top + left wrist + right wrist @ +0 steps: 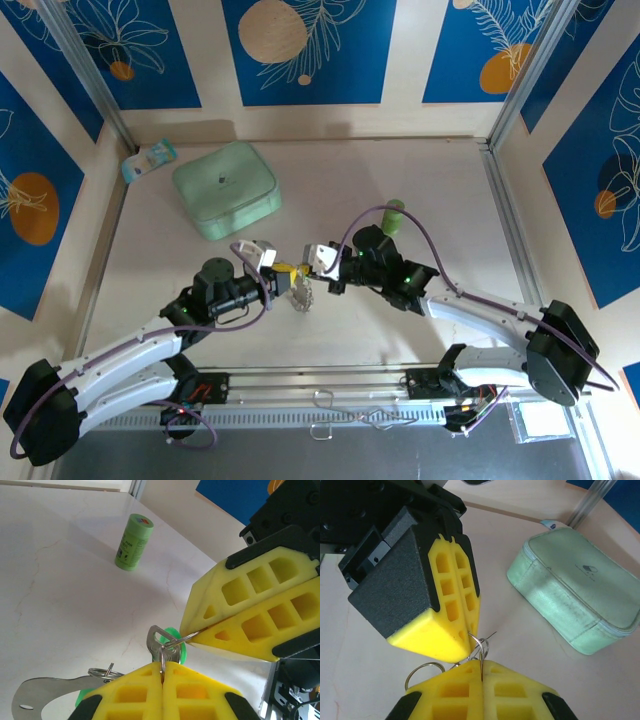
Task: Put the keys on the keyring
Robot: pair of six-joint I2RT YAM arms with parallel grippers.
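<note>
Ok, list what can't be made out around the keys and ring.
Top view: the keyring between left gripper and right gripper is too small to show threading.
Left wrist view: the green key is hidden behind a metal tab.
Same view: a second green piece is half covered by the left fingers.

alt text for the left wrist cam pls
Two yellow-padded grippers, the left gripper at the bottom and the right gripper at the right, meet tip to tip, both pinched shut on a thin wire ring next to a green-headed key. An upright green cylinder stands behind on the pale table.
</note>
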